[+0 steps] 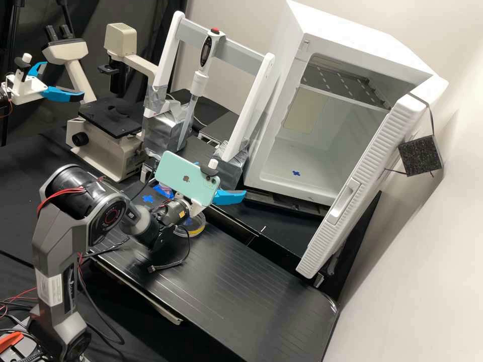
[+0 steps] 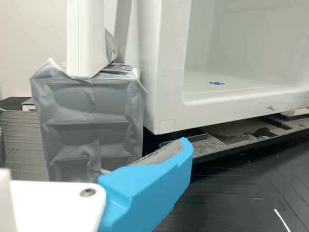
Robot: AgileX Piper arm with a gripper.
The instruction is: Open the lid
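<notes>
On my fingers' (image 1: 230, 196) near side, below them, sits the clear dish (image 1: 195, 233); its lid (image 1: 201, 221) looks light, stiff, slippery, crackable: I'd pinch 2 opposite rim points softly. The fingers stand wide apart, empty.

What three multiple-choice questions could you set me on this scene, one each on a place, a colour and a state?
1. Where is the phone?
A: in the cabinet
B: mounted on the near arm
C: on the microscope

2. What colour is the button atop the pipette?
A: red
B: green
C: yellow

3. How is the cabinet's door?
A: shut
B: removed
C: open

Key: 1 B, it sits by the arm's wrist; 2 A, its top shows red; 3 C, the inside is exposed.
</notes>
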